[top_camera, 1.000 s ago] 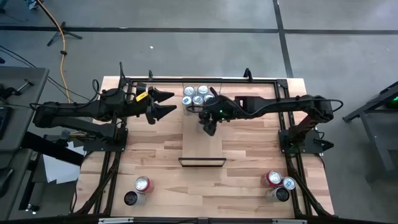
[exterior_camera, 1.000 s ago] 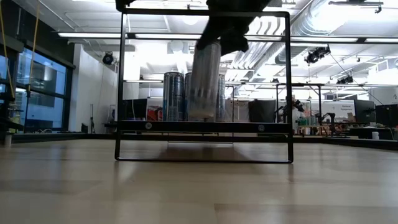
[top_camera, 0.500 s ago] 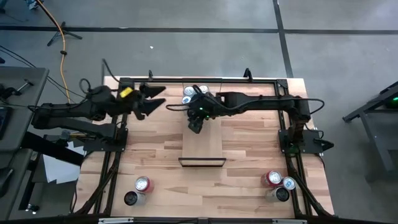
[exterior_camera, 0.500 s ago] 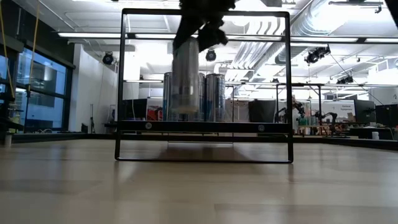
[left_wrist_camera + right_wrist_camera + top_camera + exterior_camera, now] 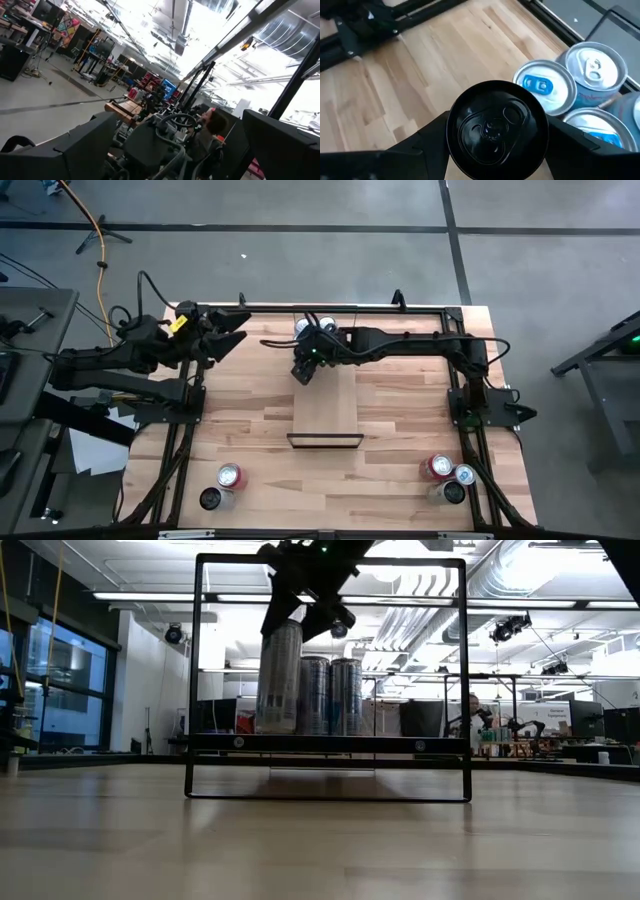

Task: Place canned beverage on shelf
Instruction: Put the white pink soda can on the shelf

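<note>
The left gripper (image 5: 232,338) is waiting at the far-left corner of the table (image 5: 400,440), its fingers spread wide and carrying nothing.

Right of it, at the far end of the shelf (image 5: 325,415), the right gripper (image 5: 303,369) is pinching a black-topped can (image 5: 496,129) by its upper wall, one finger on each side. In the low view the can (image 5: 280,675) is hanging upright, tilted slightly, with its base just at the shelf plank; whether it is touching the plank cannot be told.

Just right of the held can, a cluster of silver cans (image 5: 333,695) is standing on the same end of the shelf. In the right wrist view the nearest blue-tabbed can (image 5: 544,87) is sitting just beside the held one, with little gap between them.

Handling judgement: the can is a stiff, thin-walled, smooth metal cylinder. If full it is moderately heavy and top-stable only when set flat; if empty it is light and tips easily. The wall is slippery and dents under heavy squeeze, so a moderate grip across the diameter near the upper part, as here, is suitable. A tilted set-down beside the cluster risks knocking the neighbouring cans.

Farther right and nearer the front edge, spare cans (image 5: 448,475) are standing on the table.
</note>
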